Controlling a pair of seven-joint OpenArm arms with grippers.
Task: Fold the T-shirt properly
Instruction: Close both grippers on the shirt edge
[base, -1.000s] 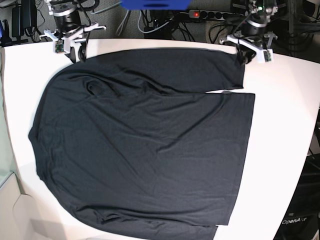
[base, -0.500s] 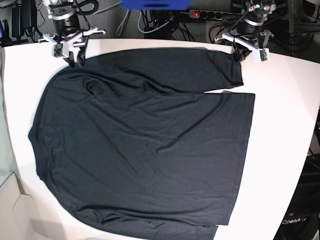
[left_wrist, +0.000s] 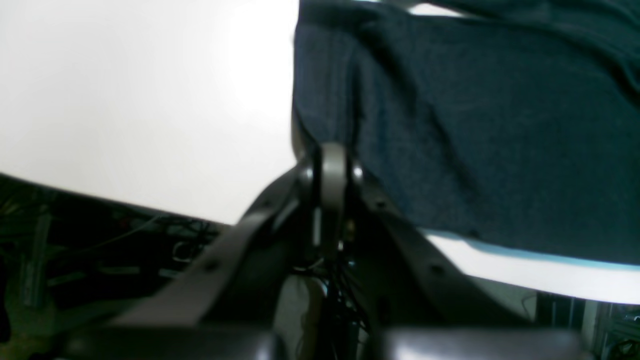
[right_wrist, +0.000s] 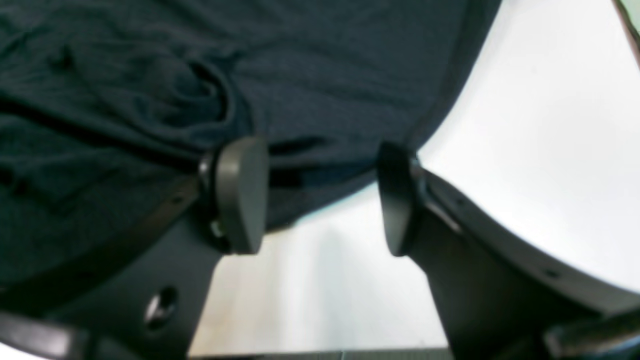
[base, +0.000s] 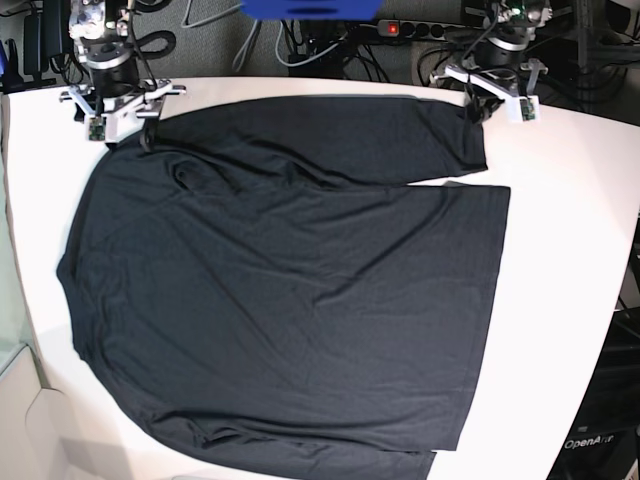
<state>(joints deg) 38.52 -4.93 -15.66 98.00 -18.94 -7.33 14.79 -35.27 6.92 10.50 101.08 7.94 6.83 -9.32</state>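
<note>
The T-shirt (base: 290, 290) lay flat on the white table (base: 570, 250), the left gripper (left_wrist: 327, 165) pinching its sleeve edge, the right gripper (right_wrist: 312, 197) spread wide at its far edge.

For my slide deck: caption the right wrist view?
Open right gripper poised at the black T-shirt's edge on the white table.

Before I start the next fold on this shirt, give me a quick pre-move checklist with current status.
1. Left hand shut at the shirt sleeve's corner: ok.
2. Cloth actually pinched by left hand: cannot tell.
3. Right hand open: ok.
4. Right hand has cloth between its fingers: not ok, it only lies beyond them.
5. Shirt body flat on the table: ok, light wrinkles.
6. Lower hem fully on the table: cannot tell.
</note>
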